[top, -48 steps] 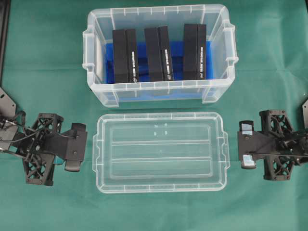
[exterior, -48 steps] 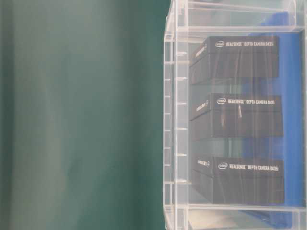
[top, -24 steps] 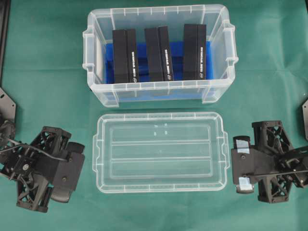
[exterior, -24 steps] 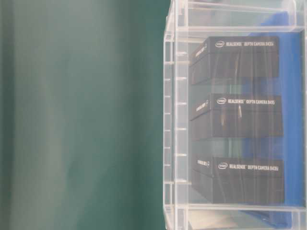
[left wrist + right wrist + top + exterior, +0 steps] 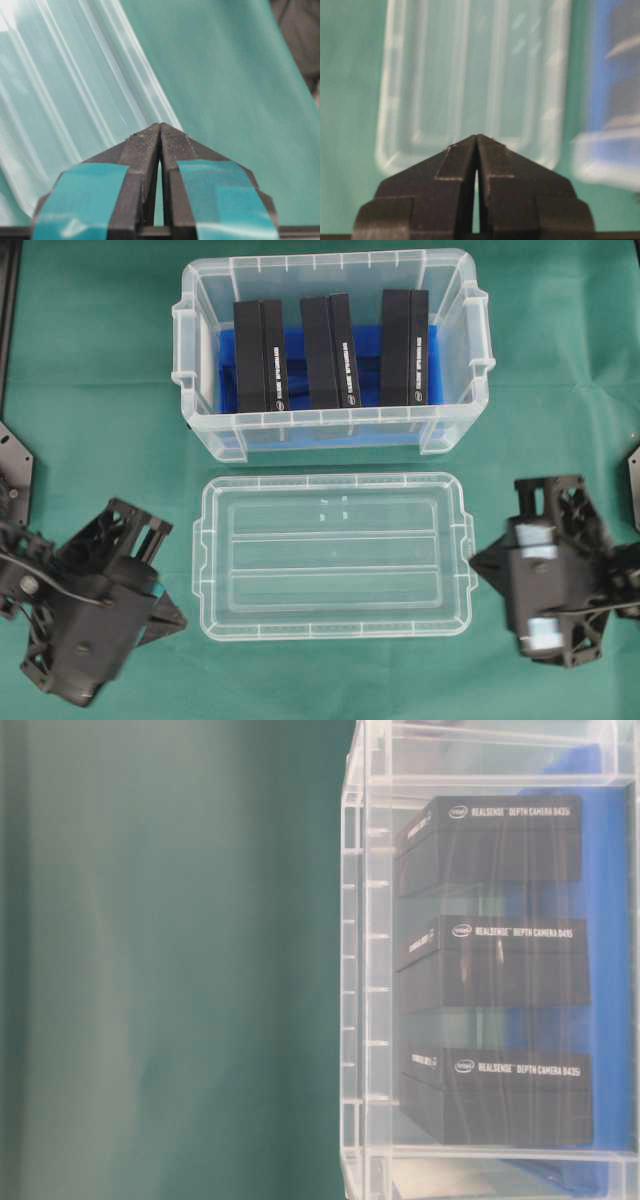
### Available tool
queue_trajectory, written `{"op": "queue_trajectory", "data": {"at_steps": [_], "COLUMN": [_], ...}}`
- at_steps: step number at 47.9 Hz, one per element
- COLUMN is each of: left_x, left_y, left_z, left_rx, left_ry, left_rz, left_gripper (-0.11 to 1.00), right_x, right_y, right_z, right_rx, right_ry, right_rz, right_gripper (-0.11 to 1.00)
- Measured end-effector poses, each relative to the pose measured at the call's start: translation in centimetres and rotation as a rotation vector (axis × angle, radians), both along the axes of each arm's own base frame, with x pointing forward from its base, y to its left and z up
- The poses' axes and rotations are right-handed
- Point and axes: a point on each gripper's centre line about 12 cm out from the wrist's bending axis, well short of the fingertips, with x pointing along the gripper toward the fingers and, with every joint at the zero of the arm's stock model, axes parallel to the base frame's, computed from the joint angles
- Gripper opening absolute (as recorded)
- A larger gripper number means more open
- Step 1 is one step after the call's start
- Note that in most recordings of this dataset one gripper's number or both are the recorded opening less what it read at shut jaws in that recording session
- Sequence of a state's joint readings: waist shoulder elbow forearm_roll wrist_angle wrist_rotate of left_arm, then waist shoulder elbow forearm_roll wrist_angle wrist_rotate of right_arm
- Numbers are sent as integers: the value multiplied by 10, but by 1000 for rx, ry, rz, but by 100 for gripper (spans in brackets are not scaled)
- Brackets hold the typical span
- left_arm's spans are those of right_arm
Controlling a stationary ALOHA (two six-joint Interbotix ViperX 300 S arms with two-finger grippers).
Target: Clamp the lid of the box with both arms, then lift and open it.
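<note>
You have just pulled both arms back and turned them away, so the left gripper [image 5: 160, 131] and right gripper [image 5: 477, 141] now sit pressed together and empty, while the lid [image 5: 333, 555] lies flat beside the open box [image 5: 205, 430], meaning your task looks finished.

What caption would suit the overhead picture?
Lid lying flat before the open box, with shut left gripper and right gripper beside it.

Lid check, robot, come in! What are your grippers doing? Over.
Left gripper shut, empty, beside lid. Right gripper shut, empty, off lid's other end. Lid flat on green cloth, box open behind it. Nothing in the way.
</note>
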State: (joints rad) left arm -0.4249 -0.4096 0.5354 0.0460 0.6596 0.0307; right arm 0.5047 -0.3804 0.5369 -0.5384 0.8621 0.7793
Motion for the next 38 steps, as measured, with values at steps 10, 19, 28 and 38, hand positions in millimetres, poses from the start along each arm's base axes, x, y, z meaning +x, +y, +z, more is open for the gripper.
{"op": "queue_trajectory", "data": {"at_steps": [10, 19, 28, 38], "left_x": [6, 2, -13, -32], "left_y": [29, 71, 117, 156], "left_z": [38, 75, 96, 106], "left_rx": [32, 29, 34, 67], "left_ry": [-203, -395, -527, -596], "left_rz": [3, 112, 265, 412], "left_gripper": [1, 1, 1, 1], "right_x": [-4, -14, -29, -44], "right_y": [-20, -65, -115, -167], "right_z": [58, 98, 115, 118], "right_rx": [-90, -151, -183, -225], "right_ry": [-246, -420, -505, -558], "right_rz": [26, -60, -199, -358], "right_gripper": [0, 0, 0, 0]}}
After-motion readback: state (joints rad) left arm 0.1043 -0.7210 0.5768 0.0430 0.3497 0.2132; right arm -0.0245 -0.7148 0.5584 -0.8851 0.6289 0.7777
